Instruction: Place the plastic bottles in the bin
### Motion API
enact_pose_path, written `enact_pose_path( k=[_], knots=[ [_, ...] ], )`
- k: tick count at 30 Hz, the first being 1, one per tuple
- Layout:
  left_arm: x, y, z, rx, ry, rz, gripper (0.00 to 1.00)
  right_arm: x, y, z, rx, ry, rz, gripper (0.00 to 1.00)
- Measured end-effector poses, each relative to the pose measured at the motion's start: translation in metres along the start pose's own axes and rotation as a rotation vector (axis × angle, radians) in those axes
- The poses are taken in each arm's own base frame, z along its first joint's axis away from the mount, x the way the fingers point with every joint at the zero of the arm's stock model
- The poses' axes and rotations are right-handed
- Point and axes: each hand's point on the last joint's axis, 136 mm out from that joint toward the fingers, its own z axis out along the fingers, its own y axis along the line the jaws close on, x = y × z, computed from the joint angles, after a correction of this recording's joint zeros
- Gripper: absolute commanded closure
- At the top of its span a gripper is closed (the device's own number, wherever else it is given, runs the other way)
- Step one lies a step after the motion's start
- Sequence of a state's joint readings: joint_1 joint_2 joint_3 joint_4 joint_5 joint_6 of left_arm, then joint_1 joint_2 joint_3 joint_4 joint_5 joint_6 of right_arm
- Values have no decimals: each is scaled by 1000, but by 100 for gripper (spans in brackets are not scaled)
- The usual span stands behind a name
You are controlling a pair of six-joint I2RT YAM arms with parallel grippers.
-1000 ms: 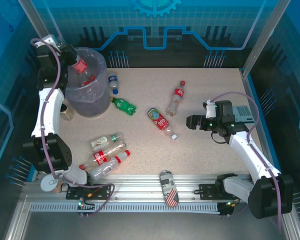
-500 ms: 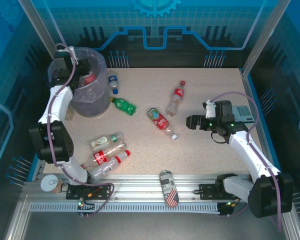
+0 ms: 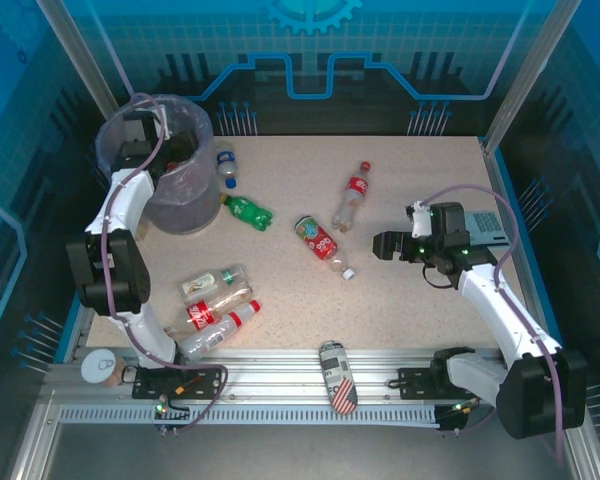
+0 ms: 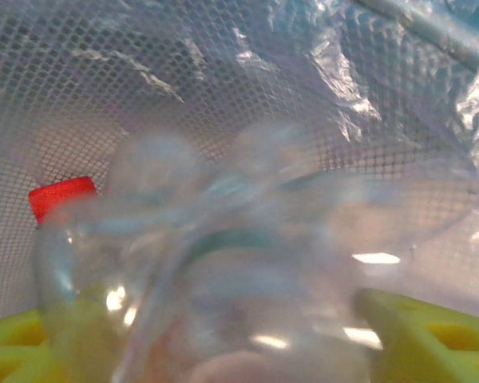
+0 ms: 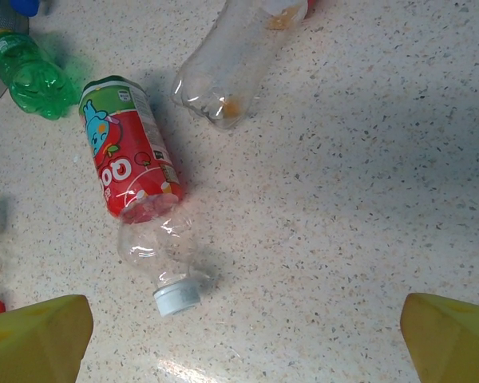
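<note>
Inside the bin [image 3: 185,200], the left gripper [image 4: 211,343] is holding its jaws spread around a blurred red-capped bottle [image 4: 199,271], apparently releasing it; next, lifting clear and fetching another; the right gripper [image 5: 243,335] is hovering spread.

Clear plastic bottles [image 3: 320,240] lie scattered near the lined bin [image 3: 183,200].

From above, light fell evenly on the pale table [image 3: 410,180], with a blue cast round the edges and only faint, soft shadows. Just ahead of the left claw [image 4: 199,327], the bottle [image 4: 199,263] was a blur with white glints, while the bag [image 4: 367,96] beyond was sharper. Ahead of the right claw [image 5: 246,335] the picture was bright and crisp. A dim band lay far ahead to its right, glare showed close in, and its fingers [image 5: 32,335] were soft.
</note>
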State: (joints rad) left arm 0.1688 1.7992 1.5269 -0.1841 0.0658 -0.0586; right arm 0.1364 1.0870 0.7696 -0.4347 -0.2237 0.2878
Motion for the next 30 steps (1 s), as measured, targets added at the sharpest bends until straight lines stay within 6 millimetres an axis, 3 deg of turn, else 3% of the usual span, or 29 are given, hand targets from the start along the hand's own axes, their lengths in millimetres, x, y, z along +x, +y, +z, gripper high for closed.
enact_pose_path(
  k=[3,16,21,25,27,30],
  knots=[
    [2,0,-1,1,10,8,1,0,0,0,0,-2,0,0],
    [-26,-4,-23,-16,-13,11,1,8,2,1,7,25,-30,0],
    [-58,-11,-63,-32,-72,16,1,17,13,3,9,66,-116,0],
    [-88,-30,-118,-7,-156,-5,1,20,35,9,-7,104,-237,0],
    [-94,-52,-146,34,-190,-15,1,23,46,16,-18,132,-294,0],
    [-87,-109,-182,160,-211,3,1,26,60,28,-25,173,-366,0]
  ],
)
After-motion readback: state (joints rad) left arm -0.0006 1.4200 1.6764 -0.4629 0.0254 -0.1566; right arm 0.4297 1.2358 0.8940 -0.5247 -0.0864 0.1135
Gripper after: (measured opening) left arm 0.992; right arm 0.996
